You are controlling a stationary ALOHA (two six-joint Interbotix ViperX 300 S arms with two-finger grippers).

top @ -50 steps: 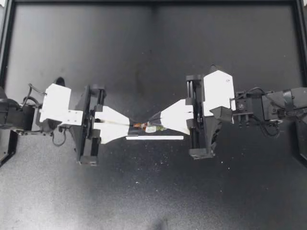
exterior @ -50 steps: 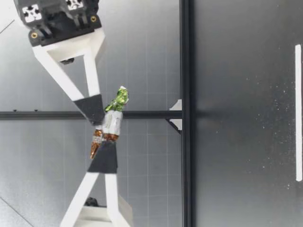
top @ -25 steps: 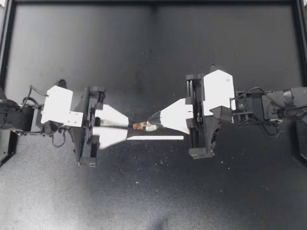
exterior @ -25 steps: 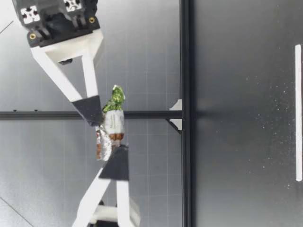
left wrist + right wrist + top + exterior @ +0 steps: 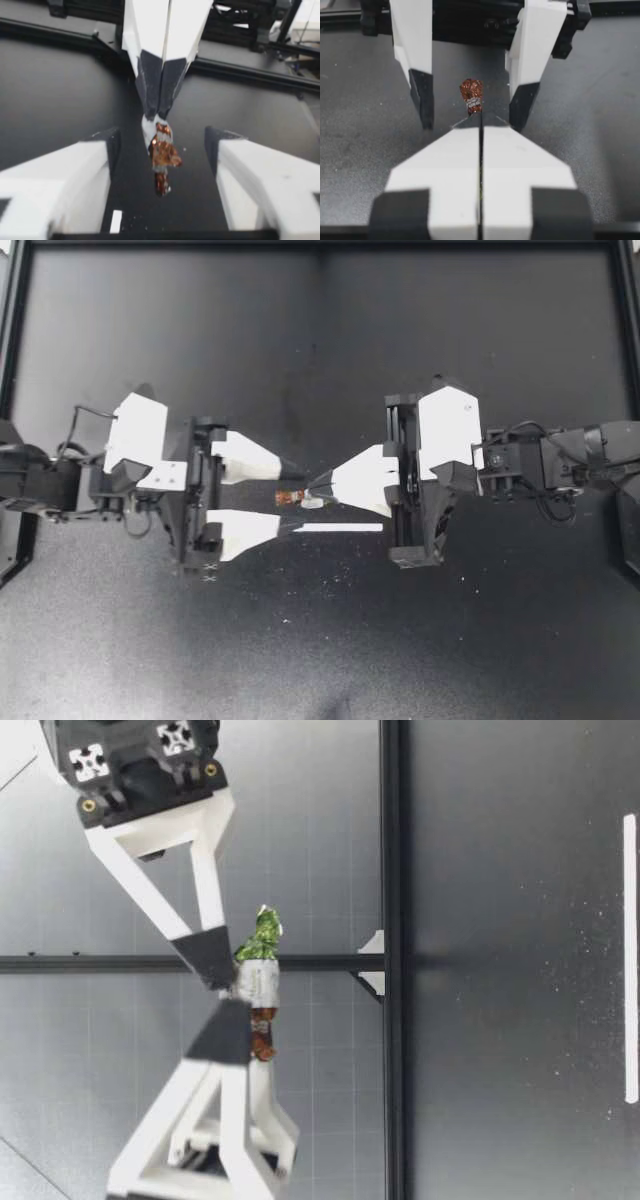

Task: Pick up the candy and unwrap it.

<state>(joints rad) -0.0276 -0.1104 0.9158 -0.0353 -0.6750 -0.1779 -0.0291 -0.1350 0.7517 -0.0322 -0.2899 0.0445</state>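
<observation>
Above the table (image 5: 320, 360), my right claw (image 5: 318, 486) is pressed together on the candy (image 5: 290, 499), which juts from its tips. My left claw (image 5: 299, 500), facing the right claw, stands spread around the candy's free end. Light, crinkly foil, likely slippery: pinch that twisted end.

"What sort of place was it?"

"A robotics lab, I would say. The left arm (image 5: 45, 485) and the right arm (image 5: 595, 455) stood bare at a black table (image 5: 320, 360), with loose cables (image 5: 548, 502) at the wrists."

"Not a workshop?"

"I did not think so. The left gripper (image 5: 298, 498) and the right gripper (image 5: 315, 488) had white plastic fingers. A black metal frame (image 5: 320, 245) ran around the table, a white strip (image 5: 345, 527) lay on it, and a grey grid panel (image 5: 320, 810) stood behind."
</observation>
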